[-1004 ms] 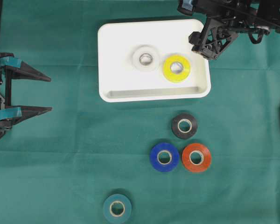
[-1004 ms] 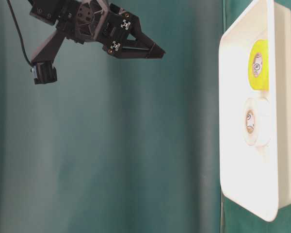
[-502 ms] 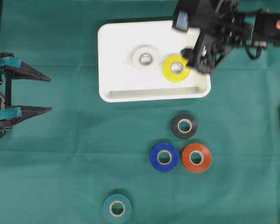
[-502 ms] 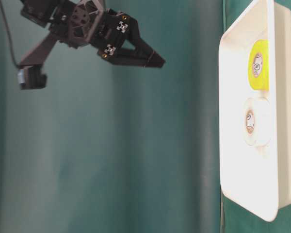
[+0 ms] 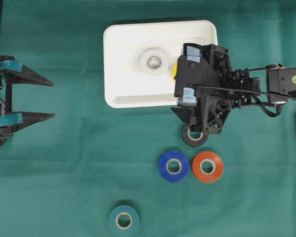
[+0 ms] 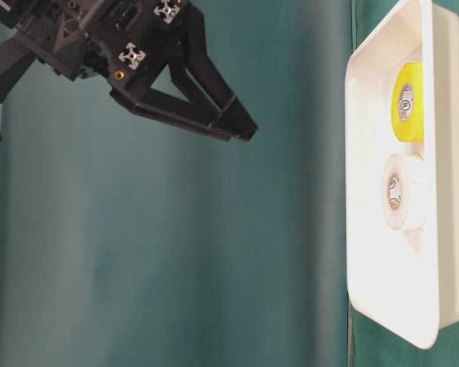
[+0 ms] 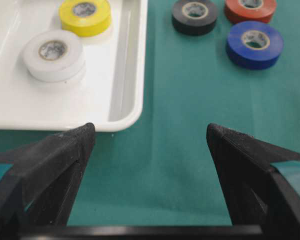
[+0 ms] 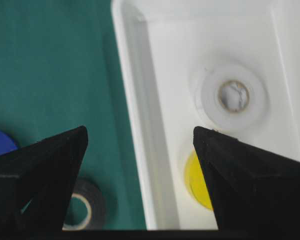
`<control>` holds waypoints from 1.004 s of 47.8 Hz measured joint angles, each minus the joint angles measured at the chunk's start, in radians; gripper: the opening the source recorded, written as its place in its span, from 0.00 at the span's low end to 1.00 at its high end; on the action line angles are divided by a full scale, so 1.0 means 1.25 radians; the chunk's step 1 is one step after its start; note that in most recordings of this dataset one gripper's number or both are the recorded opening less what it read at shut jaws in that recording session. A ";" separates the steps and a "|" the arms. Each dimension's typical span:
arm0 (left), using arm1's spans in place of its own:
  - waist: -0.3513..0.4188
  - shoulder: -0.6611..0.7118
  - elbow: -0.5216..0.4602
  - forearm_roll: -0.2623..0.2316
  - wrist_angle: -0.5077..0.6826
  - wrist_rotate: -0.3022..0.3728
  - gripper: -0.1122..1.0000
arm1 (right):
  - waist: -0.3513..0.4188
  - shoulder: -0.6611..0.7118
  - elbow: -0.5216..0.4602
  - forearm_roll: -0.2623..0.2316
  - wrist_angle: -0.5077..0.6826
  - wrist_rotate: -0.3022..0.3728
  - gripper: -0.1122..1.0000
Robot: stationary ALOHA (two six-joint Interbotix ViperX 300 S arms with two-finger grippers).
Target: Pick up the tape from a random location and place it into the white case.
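The white case [image 5: 130, 91] holds a white tape roll [image 5: 154, 61] and a yellow roll [image 5: 174, 70], the yellow one mostly hidden under my right arm. My right gripper [image 5: 183, 96] hangs open and empty well above the case's near rim [image 8: 135, 100], with one finger over the yellow roll [image 8: 197, 180]. Its other finger is over the cloth beside the black tape [image 8: 85, 210]. The black tape [image 5: 192, 136] lies just in front of the case, half covered by the arm. At the left edge my left gripper [image 5: 53, 99] stands open and empty.
On the green cloth in front of the case lie a blue roll [image 5: 173, 166], an orange-red roll [image 5: 207, 166] and, nearer the front edge, a teal roll [image 5: 124, 220]. The left wrist view shows the case's corner [image 7: 125, 100] ahead of the left fingers.
My right gripper has swung from the case's far right corner across the yellow roll to above the case's near rim and the black tape. The left arm has not moved.
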 measured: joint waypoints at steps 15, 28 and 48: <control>0.000 0.000 0.000 0.000 0.001 0.000 0.94 | -0.001 -0.052 0.036 0.000 -0.005 0.001 0.87; 0.001 0.000 0.000 0.000 0.001 -0.001 0.94 | 0.000 -0.202 0.139 0.000 -0.040 0.001 0.87; 0.009 0.000 -0.001 0.001 0.001 -0.001 0.94 | 0.000 -0.454 0.333 -0.001 -0.118 0.001 0.86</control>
